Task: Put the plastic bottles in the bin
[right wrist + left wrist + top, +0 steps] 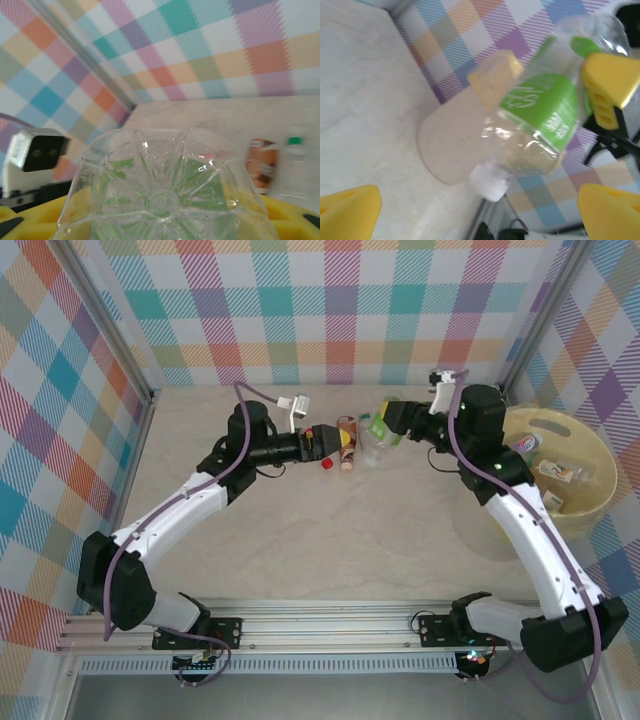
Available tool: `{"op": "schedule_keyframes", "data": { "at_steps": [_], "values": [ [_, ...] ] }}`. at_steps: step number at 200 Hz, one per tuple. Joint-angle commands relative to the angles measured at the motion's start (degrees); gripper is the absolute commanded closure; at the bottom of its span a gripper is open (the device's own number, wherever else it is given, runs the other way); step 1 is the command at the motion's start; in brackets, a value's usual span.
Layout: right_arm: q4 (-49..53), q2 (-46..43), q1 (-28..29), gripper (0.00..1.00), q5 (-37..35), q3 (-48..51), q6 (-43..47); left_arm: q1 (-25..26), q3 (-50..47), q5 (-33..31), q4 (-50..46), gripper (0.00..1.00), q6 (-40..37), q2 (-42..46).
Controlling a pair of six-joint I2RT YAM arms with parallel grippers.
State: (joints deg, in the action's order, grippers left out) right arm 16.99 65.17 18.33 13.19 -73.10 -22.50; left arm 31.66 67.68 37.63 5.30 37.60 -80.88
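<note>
Right gripper (383, 430) clamps green bottle (371, 448), far centre, base toward its wrist; left gripper (330, 442) gapes, apart from it; your bin (592, 508) lies right, nearest the right arm.

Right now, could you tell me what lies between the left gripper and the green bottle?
In the top view, a brown-label bottle lies on the table between the open left gripper and the green bottle in the right gripper.

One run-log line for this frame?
right gripper: shut on green-labelled clear plastic bottle | left gripper: open, empty, facing bottle | pale-yellow round plastic bin: several bottles inside, this one not yet
</note>
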Motion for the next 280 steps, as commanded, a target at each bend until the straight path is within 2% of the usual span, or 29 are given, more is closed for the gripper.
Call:
{"op": "schedule_keyframes", "data": {
  "at_steps": [1, 35, 63, 89, 122, 139, 160, 188, 218, 238, 264, 280],
  "values": [
    [7.04, -3.27, -0.47, 0.57, -12.37, -3.0, 7.29, 0.33, 2.02, -9.97, -8.99, 0.0, -5.34, 1.75],
    [13.82, -7.85, -0.62, 0.57, -22.54, -5.4, 12.91, 0.36, 2.31, -16.32, -13.98, 0.0, -6.2, 0.95],
    [19.55, -10.31, -1.13, 0.57, -29.53, -7.59, 15.15, 0.36, 3.16, -17.76, -15.66, 0.0, -5.74, -1.1],
    [24.86, -11.36, -6.59, 0.58, -27.56, -11.7, 15.68, 0.4, 4.54, -16.58, -16.37, 0.0, -5.61, -3.15],
    [32.07, -9.82, -21.15, 0.59, -21.45, -16.81, 17.06, 0.42, 5.87, -15.65, -17.08, 0.0, -5.5, -5.22],
    [35.55, -8.63, -25.65, 0.59, -19.87, -19.31, 18.09, 0.42, 6.25, -16.3, -17.67, 0.0, -5.35, -5.76],
    [39.16, -7.03, -28.13, 0.58, -21.22, -21.88, 19.68, 0.42, 6.67, -17.78, -18.86, 0.0, -5.26, -6.12],
    [46.31, -3.27, -29.14, 0.58, -29.82, -25.98, 21.83, 0.42, 7.49, -19.23, -20.47, 0.0, -5.17, -6.89],
    [50.73, -0.75, -29.49, 0.56, -30.01, -26.47, 22.07, 0.41, 7.91, -19.51, -20.75, 0.0, -4.68, -7.58],
    [49.91, 0.66, -29.63, 0.53, -26.29, -24.59, 21.82, 0.42, 7.65, -19.53, -20.76, 0.0, -4.03, -7.83],
    [48.2, 4.06, -29.53, 0.42, -27.43, -22.11, 21.47, 0.39, 6.71, -19.75, -20.68, 0.0, -3.16, -7.58],
    [48.58, 5.83, -29.58, 0.26, -26.62, -22.42, 19.6, 0.42, 6.41, -20.59, -22.19, 0.0, -3.23, -7.15]
  ]
}}
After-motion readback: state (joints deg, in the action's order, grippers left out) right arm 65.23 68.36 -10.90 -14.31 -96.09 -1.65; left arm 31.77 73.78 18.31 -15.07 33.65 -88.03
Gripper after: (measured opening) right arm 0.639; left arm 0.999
